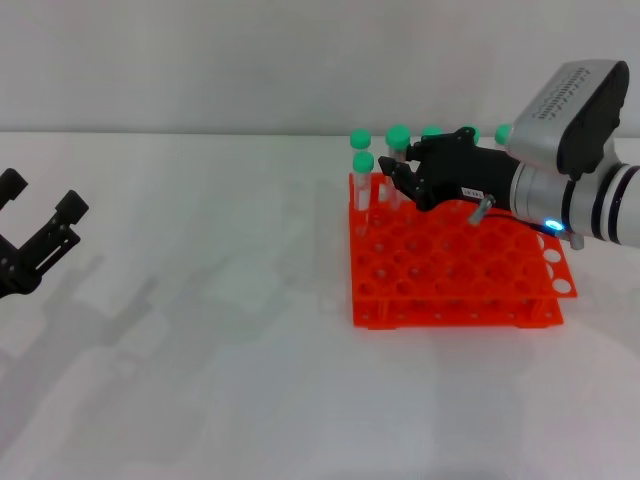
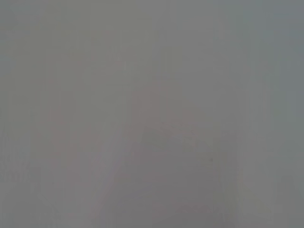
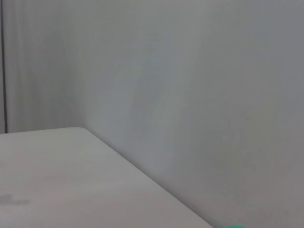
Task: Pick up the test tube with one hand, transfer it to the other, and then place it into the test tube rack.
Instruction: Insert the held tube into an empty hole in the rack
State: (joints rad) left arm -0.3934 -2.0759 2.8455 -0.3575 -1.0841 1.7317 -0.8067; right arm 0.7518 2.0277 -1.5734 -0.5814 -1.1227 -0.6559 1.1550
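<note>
We see the right gripper (image 1: 402, 178) reaching over the back rows of the test tube rack (image 1: 455, 272); its fingers close in among the green-capped tubes, but we cannot tell whether they grip one. The nearest tube (image 1: 363, 178) stands upright in the rack's back left corner. The left gripper (image 1: 40, 232) hangs spread and empty, well apart, above the white table (image 1: 220, 380).

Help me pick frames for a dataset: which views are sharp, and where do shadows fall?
Head view: sharp, evenly lit; soft shadows on the table beside the left gripper and beneath the test tube rack. Left wrist view: featureless grey, nothing resolved. Right wrist view: plain wall and table edge, a small soft shadow on the table at lower left.
</note>
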